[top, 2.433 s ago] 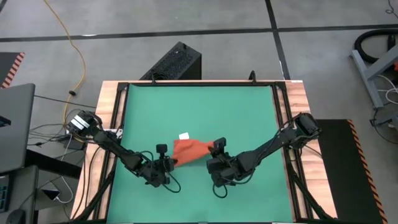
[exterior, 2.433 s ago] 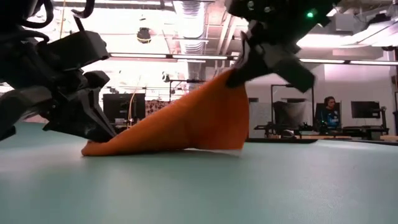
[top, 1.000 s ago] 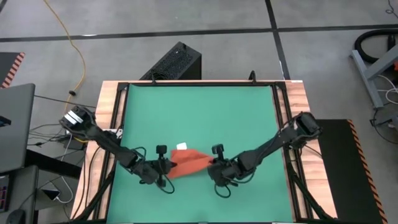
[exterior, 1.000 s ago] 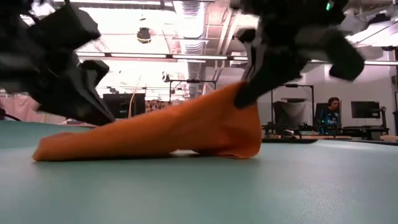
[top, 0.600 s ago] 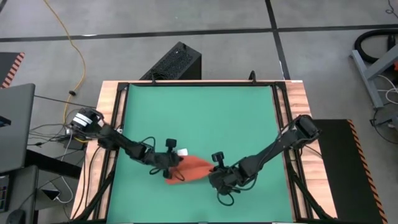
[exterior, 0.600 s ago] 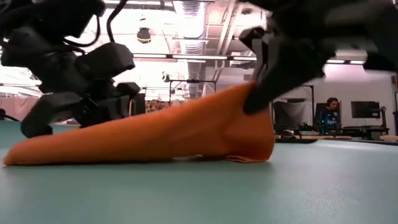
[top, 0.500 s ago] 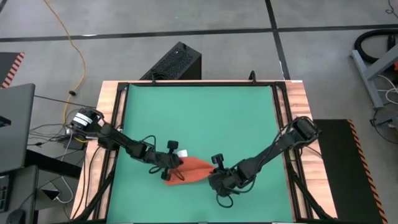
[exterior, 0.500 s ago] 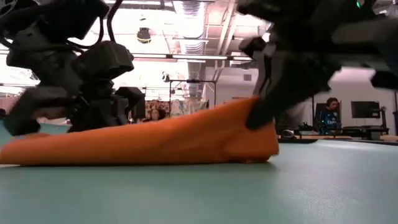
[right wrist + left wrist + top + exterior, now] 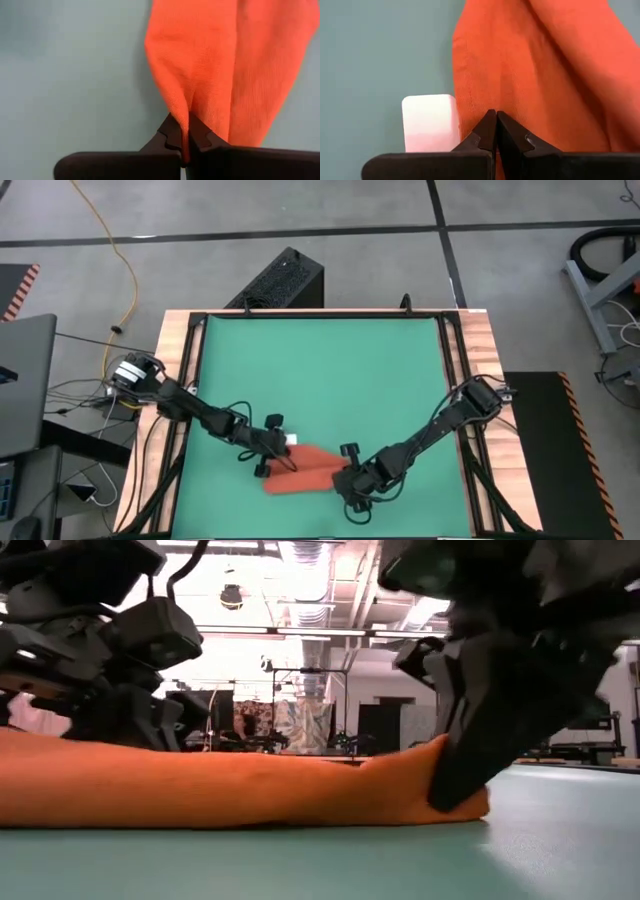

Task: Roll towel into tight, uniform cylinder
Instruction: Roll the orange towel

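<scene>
The orange-red towel [image 9: 300,471] lies as a low, long bundle on the green mat [image 9: 320,370], close to its near edge. In the low view the towel [image 9: 230,790] rests on the mat along its whole underside. Its white tag [image 9: 430,122] lies on the mat at the left end. My left gripper [image 9: 274,457] is shut at that end, beside the tag. My right gripper [image 9: 342,476] is shut on the towel's right end [image 9: 440,775]. My left gripper pinches the towel near its edge [image 9: 485,102] beside the white tag, fingers slanting down from the left. That end lies low on the mat. One layer or several, I cannot tell. My right gripper pinches a raised fold of the towel's right end [image 9: 182,107] between its two fingertips, slanting down from the right. The cloth puckers into a ridge at the fingers. The end sits barely above the mat.
Black frame rails [image 9: 470,380] border the mat on both sides. A black box [image 9: 285,280] stands on the floor beyond the far edge. Cables trail from the left arm [image 9: 150,380]. Bare mat stretches across the whole far half.
Both grippers have moved toward the near edge and down, staying shut. The towel has been dragged nearer. It stood as a tent raised at its right end; now it lies low and stretched along the mat, with the right end barely raised.
</scene>
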Robot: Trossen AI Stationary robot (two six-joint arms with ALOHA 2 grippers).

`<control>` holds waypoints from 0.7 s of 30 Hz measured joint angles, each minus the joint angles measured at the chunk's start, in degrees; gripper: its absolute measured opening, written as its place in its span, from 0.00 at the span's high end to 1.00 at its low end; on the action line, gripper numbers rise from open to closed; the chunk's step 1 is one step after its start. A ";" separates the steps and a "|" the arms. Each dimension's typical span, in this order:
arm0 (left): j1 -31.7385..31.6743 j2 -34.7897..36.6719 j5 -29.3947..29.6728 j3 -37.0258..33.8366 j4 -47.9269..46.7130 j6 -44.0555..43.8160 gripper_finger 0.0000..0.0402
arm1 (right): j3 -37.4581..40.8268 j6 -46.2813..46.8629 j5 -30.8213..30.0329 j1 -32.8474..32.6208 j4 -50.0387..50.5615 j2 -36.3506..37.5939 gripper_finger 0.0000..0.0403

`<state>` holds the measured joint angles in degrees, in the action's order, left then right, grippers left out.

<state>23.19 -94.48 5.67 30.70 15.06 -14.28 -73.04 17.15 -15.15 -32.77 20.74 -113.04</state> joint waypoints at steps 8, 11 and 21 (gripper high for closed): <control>3.35 -0.11 2.60 -0.07 0.19 -3.38 1.00 | 0.02 3.86 7.92 2.00 0.03 2.65 0.98; 4.19 -0.11 2.82 -0.11 0.23 -4.50 1.00 | 0.02 5.47 12.81 4.55 -0.55 2.65 0.98; 5.78 -0.19 4.05 -0.15 0.14 -5.91 1.00 | 0.02 8.55 27.17 13.21 -1.94 2.65 0.98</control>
<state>28.97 -94.67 9.72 30.55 15.20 -20.18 -73.01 25.69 12.01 -19.56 18.80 -110.39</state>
